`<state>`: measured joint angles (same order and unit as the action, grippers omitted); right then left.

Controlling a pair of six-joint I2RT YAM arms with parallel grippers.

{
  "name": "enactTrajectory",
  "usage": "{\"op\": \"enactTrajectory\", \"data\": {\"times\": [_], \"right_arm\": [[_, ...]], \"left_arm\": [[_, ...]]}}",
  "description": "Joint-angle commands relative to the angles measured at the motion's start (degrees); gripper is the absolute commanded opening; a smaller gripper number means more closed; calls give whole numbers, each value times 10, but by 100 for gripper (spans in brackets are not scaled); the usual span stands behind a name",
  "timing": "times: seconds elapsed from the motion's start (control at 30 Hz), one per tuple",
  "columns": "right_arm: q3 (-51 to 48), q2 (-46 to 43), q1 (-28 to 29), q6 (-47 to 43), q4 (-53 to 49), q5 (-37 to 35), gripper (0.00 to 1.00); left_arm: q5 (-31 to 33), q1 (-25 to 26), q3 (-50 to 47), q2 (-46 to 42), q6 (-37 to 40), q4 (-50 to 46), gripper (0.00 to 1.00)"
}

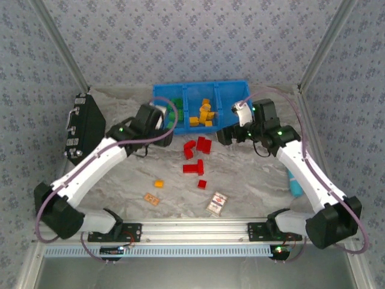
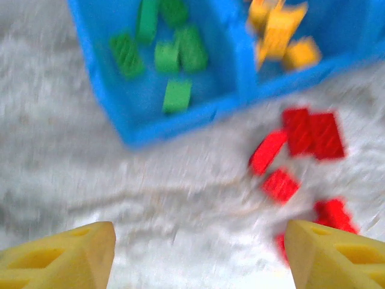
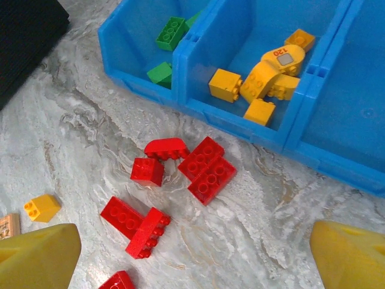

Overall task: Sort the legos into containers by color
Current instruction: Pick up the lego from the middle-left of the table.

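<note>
The blue three-part bin point(image 1: 198, 85) stands at the back of the table. Its left compartment holds green legos point(image 2: 177, 95), its middle one yellow legos point(image 3: 264, 78). Several red legos point(image 1: 195, 153) lie loose on the table in front of it, and one yellow lego point(image 1: 159, 183) lies nearer the left arm. My left gripper point(image 1: 168, 123) hovers at the bin's front left corner. In the blurred left wrist view it point(image 2: 198, 259) is open with nothing between its fingers. My right gripper point(image 3: 195, 259) is open to the right of the red legos point(image 3: 207, 165), holding nothing.
A black box point(image 1: 84, 126) stands at the left edge. A tan tile point(image 1: 151, 199) and a red-and-white card point(image 1: 217, 203) lie near the front. A light blue object point(image 1: 295, 183) lies under the right arm. Patterned walls close in the table.
</note>
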<state>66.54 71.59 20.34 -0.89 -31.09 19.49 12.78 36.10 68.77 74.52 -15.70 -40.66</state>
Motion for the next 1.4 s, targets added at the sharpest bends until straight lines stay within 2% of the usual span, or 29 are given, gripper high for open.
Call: {"op": "enactTrajectory", "data": {"times": [0.0, 0.17, 0.47, 0.93, 1.17, 1.23, 1.37], "right_arm": [[40, 29, 9, -8, -7, 27, 100], [53, 46, 26, -7, -3, 16, 100], [76, 54, 42, -10, -20, -15, 100], [62, 44, 58, -5, -14, -58, 100], [54, 29, 59, -6, -19, -66, 100], [48, 22, 59, -6, -16, -72, 100], [44, 15, 59, -4, -15, -75, 100]], "left_arm": [[16, 2, -85, -63, -102, -15, 71], [-1, 13, -198, -130, -198, -11, 69], [-18, 65, -290, -131, -268, 14, 68], [-35, 129, -314, -51, -331, 78, 69], [-12, 141, -322, -11, -363, 81, 68], [-7, 141, -326, -6, -370, 88, 68], [1, 142, -327, 11, -370, 103, 59]]}}
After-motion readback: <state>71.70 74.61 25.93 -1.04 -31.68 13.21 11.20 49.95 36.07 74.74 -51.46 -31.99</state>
